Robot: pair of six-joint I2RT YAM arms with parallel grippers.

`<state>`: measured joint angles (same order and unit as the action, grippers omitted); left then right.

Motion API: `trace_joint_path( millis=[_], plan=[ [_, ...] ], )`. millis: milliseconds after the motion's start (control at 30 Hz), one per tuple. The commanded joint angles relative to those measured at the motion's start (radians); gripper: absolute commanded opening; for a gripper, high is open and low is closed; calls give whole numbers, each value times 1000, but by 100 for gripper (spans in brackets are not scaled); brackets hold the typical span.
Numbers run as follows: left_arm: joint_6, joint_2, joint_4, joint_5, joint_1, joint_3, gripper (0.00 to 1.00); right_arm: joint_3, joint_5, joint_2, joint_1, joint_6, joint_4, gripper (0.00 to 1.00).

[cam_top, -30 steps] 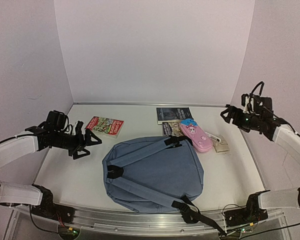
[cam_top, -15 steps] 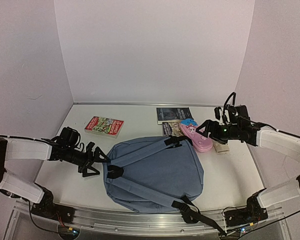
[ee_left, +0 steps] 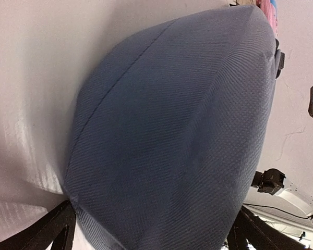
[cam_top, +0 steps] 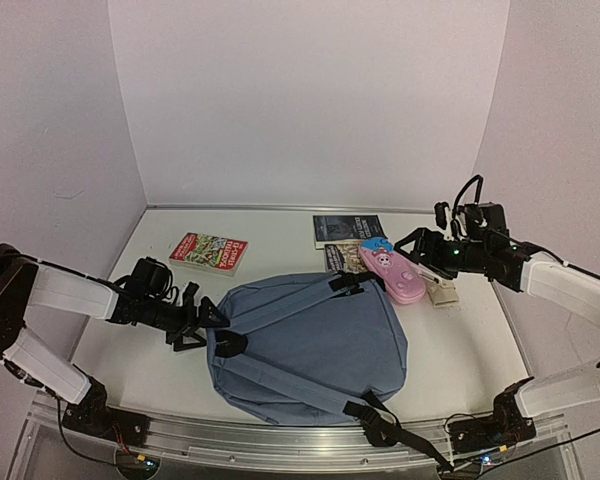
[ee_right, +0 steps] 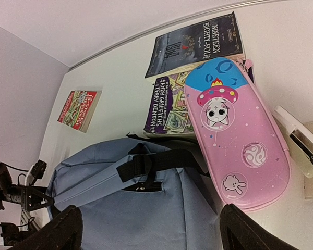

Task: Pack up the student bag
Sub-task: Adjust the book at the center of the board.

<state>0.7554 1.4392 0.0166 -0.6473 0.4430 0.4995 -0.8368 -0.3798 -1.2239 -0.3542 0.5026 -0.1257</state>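
Observation:
The student bag (cam_top: 310, 345) is a slate-blue backpack lying flat at the table's middle, straps and black buckles facing up. My left gripper (cam_top: 202, 322) is low at the bag's left edge and open. In the left wrist view the bag (ee_left: 177, 130) fills the frame, its rounded edge between the spread fingers of that gripper (ee_left: 151, 239). My right gripper (cam_top: 412, 245) hovers open above the bag's far right corner. In the right wrist view the bag's top and black strap (ee_right: 146, 208) lie below the open gripper (ee_right: 154, 234), which holds nothing.
A pink pencil case (ee_right: 235, 146) leans on two books, a dark one (ee_right: 198, 44) and a purple one (ee_right: 167, 101), just behind the bag. A white stapler (ee_right: 297, 146) lies to its right. A red book (cam_top: 210, 251) lies at the back left.
My left gripper has swung down and right until it reaches the bag's left edge. The right gripper has come in leftward from the wall to above the pencil case.

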Motion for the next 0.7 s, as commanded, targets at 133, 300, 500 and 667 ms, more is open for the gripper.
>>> trace_joint_path(
  millis=[133,300,500,667],
  plan=[
    [-14,34,255,38,44,-58,98,-23,-9,9,-1,5,23,91],
    [6,43,371,28,46,-84,72,-23,12,8,-3,5,22,89],
    [19,27,419,15,46,-59,42,-16,11,7,-3,2,22,89],
    [38,15,463,-7,47,-43,16,-10,21,19,-6,3,21,88]
  ],
)
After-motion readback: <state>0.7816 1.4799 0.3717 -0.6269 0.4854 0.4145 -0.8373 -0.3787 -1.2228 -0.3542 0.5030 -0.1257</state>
